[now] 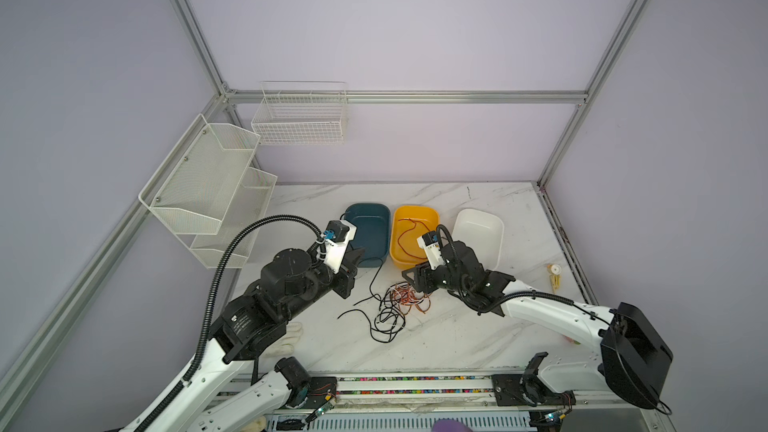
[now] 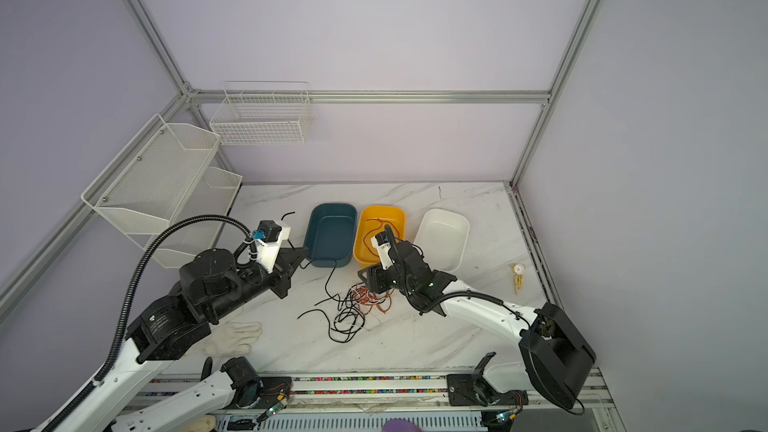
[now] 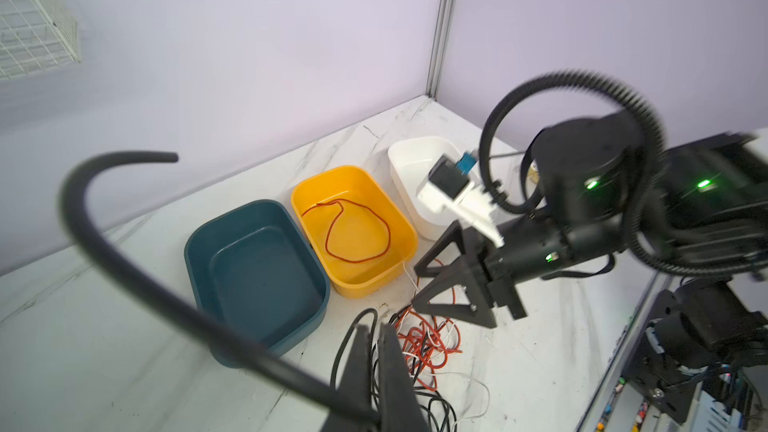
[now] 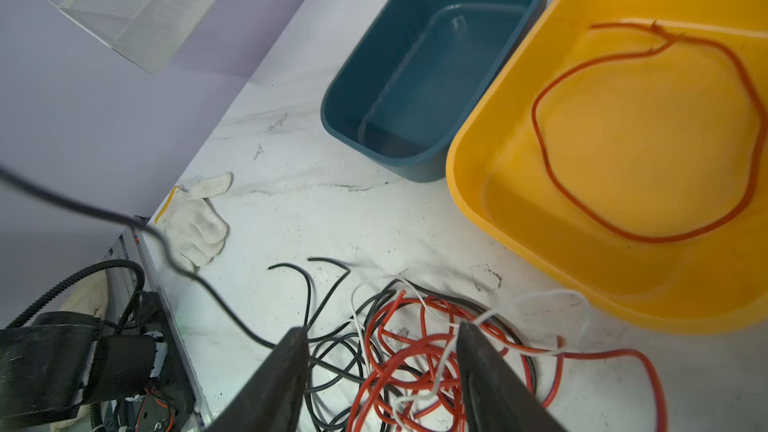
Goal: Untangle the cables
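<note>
Left gripper (image 3: 374, 330) has its jaws pressed together on a black cable (image 3: 137, 157), held up off the table (image 1: 457, 338) at roughly 10 o'clock from the tangle (image 1: 397, 305), next to the blue bin (image 1: 368, 206). That cable drops from the pinch straight back into the pile, so it's not free yet. Right gripper (image 4: 380, 328) is partly open with nothing in it, hovering over the 1 o'clock edge of the tangle, with red and white strands right under the gap. The tangle sits mid-table, at 6 o'clock from the yellow bin (image 1: 415, 210), which already has one red cable (image 4: 665, 238) lying in it. My worry from here: if the left arm hauls on the black one while nothing pins the pile, I'd bet the whole clump drags along, or the loops cinch tighter instead of sliding out. It could also go bad if the right one closes where it is. It'd probably catch several strands at once, maybe a black one too, and then both arms fight each other. Also that cable is thin, so a hard tug might just slip it out of the pinch.
</note>
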`<state>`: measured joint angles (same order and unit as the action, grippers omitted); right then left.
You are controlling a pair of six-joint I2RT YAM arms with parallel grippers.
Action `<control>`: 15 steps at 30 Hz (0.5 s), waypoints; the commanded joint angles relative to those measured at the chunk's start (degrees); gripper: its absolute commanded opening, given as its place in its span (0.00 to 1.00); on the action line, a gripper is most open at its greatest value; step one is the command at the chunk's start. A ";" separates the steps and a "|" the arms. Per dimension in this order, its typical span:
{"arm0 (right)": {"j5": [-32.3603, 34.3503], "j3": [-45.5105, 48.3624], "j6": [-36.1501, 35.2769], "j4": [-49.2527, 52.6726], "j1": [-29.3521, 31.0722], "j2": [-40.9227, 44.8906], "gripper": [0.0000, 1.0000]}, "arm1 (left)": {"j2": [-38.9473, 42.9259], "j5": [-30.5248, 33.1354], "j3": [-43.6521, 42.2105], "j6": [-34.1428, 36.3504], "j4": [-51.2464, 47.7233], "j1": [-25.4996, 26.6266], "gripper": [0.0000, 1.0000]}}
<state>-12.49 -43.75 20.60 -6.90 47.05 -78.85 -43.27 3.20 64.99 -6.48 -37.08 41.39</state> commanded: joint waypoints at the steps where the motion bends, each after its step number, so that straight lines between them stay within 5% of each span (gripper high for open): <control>1: -0.06 2.28 4.08 -6.55 0.64 -4.20 0.55 | -1.14 -2.52 10.48 -1.29 -2.83 0.15 0.00; 10: 3.59 5.98 8.02 -8.51 0.61 -9.04 0.48 | -8.09 -6.13 31.30 -0.12 -11.69 0.15 0.00; 15: 4.21 7.09 7.41 -7.94 0.67 -6.49 0.49 | -10.61 -6.22 35.97 1.48 -13.16 0.18 0.00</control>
<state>-9.80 -37.39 27.62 -13.52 47.42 -87.64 -52.42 -1.78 96.64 -6.37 -47.68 41.39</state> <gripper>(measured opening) 0.485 0.048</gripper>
